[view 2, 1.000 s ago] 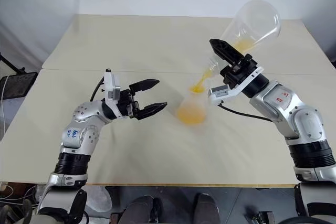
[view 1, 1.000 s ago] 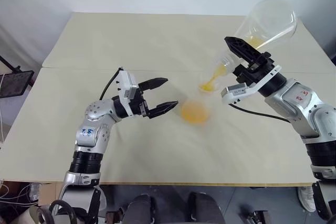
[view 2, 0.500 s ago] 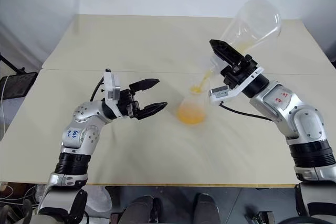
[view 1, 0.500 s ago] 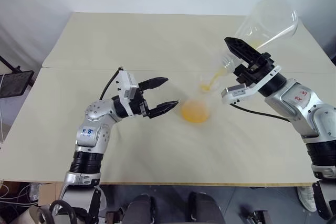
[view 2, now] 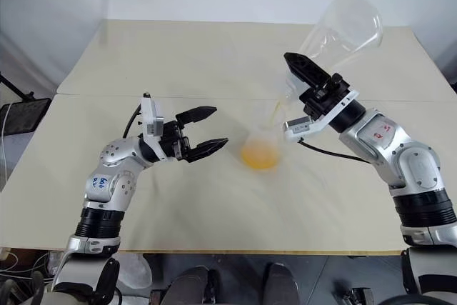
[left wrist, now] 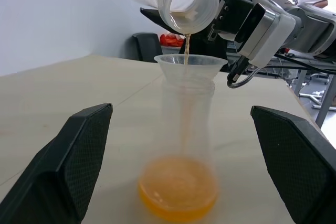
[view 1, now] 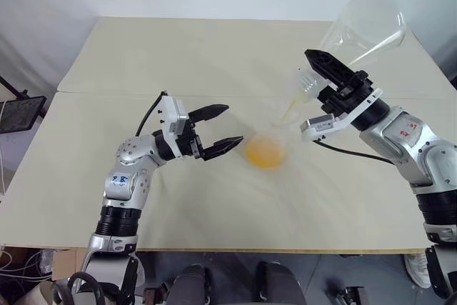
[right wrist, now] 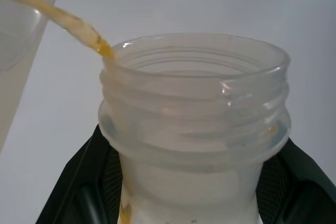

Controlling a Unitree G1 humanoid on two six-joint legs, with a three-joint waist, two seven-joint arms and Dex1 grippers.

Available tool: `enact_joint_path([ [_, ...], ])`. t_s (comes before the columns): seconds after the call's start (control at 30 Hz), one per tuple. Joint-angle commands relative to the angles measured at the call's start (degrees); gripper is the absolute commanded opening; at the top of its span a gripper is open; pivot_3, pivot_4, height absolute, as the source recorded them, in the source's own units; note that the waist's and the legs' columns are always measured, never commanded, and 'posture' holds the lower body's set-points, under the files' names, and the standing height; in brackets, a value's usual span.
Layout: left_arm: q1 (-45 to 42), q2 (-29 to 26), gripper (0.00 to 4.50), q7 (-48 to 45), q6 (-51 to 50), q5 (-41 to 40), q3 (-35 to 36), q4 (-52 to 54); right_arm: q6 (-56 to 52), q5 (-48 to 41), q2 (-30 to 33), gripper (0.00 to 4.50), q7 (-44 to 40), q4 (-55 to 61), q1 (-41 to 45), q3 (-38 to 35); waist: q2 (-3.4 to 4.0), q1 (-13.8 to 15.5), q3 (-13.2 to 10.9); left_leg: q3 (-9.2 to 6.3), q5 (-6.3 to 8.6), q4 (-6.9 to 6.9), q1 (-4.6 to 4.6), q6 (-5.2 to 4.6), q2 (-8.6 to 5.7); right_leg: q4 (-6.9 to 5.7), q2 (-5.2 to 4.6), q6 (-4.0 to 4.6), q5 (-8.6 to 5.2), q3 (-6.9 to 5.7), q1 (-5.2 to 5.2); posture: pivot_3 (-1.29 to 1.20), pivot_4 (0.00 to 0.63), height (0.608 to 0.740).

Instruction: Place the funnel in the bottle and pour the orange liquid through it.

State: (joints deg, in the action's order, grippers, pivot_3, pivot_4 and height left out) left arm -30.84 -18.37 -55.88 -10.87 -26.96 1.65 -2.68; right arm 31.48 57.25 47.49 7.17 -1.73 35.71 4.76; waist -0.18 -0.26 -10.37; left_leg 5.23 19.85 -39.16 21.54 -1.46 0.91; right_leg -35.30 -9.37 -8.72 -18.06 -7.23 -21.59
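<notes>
On our beige table [view 1: 143, 55] stands one bottle [left wrist: 181, 145] with one funnel [left wrist: 190, 65]; our clenched right gripper [view 1: 323, 80] tips one flask [view 1: 360, 30], orange liquid [left wrist: 178, 191] pooling; left gripper [view 1: 223, 128] released beside

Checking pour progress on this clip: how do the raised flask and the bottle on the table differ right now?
The flask is tipped mouth-down, held by the right end effector; the bottle stands upright on the table, ungripped. The flask looks nearly drained, a thin stream leaving it; the bottle holds pooled orange liquid. The bottle carries the funnel; the flask's mouth is bare. Both are clear.
</notes>
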Motion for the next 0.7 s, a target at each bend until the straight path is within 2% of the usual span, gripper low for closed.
enact_joint_path([
  [0.03, -0.1, 0.1, 4.50, -0.1, 1.4, -0.5, 0.1, 1.7, 0.3, -0.3, 1.2, 2.66, 1.6, 1.5, 1.8, -0.3, 0.00, 0.0, 0.0, 0.00, 0.00, 0.00, 0.00, 0.00, 0.00, 0.00, 0.00, 0.00, 0.00, 0.00, 0.00, 0.00, 0.150, 0.740],
  [0.23, -0.3, 0.0, 4.50, 0.0, 1.6, -0.6, 0.1, 1.7, 0.1, -0.2, 1.1, 2.66, 1.8, 1.5, 1.8, -0.2, 0.00, 0.0, 0.0, 0.00, 0.00, 0.00, 0.00, 0.00, 0.00, 0.00, 0.00, 0.00, 0.00, 0.00, 0.00, 0.00, 0.150, 0.740],
  [0.37, -0.5, 0.0, 4.50, 0.0, 1.7, -0.6, 0.2, 1.4, 0.5, -3.8, 0.4, 2.66, -0.1, 1.0, 1.2, -0.4, 0.00, 0.0, 0.0, 0.00, 0.00, 0.00, 0.00, 0.00, 0.00, 0.01, 0.00, 0.00, 0.00, 0.00, 0.00, 0.00, 0.150, 0.740],
  [0.57, -0.6, -0.2, 4.50, -0.1, 1.8, -0.6, 0.2, 1.3, -3.3, -22.4, -3.1, 2.66, -10.9, 1.6, -1.3, -3.4, -0.01, 0.0, 0.0, 0.00, 0.00, 0.00, 0.00, 0.00, 0.01, 0.05, 0.01, 0.00, 0.00, -0.04, 0.04, 0.00, 0.150, 0.740],
  [0.7, -0.5, -0.5, 4.50, -0.2, 1.7, -0.7, 0.5, 1.0, -14.2, -48.4, -6.2, 2.66, -22.3, 7.0, -6.2, -10.8, -0.03, 0.3, 0.0, -0.06, 0.00, -0.01, 0.02, -0.01, 0.00, 0.06, 0.00, 0.00, 0.00, -0.19, 0.13, 0.00, 0.150, 0.740],
])
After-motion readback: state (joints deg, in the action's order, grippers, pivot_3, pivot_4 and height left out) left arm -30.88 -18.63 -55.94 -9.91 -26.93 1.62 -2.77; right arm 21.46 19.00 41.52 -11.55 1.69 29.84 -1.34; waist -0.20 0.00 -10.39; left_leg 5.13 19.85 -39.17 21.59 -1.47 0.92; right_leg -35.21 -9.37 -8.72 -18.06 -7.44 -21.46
